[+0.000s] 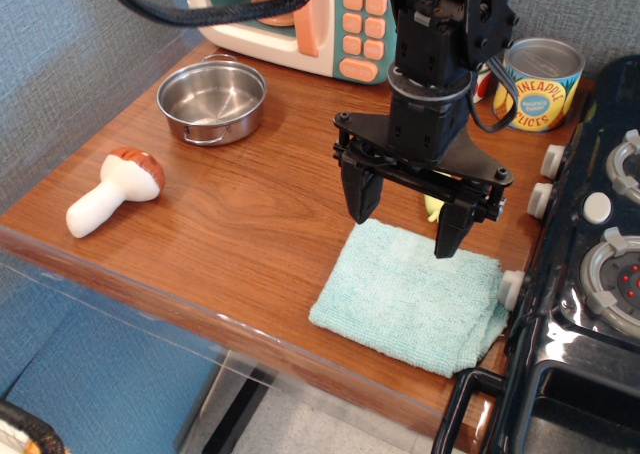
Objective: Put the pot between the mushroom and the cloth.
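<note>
- observation.image: gripper (405, 222) seen above cloth (410, 299), fingers apart, nothing held.
- Pot (212, 99) located far-left, ungrasped; mushroom (113, 189) nearer front.
- Step judged: approach; reach to pot required next.

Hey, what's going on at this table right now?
A robot arm's gripper hangs open and empty above the far edge of the teal cloth. The steel pot sits untouched at the back of the wooden table, and the toy mushroom lies at the left. Nothing is being held.
</note>
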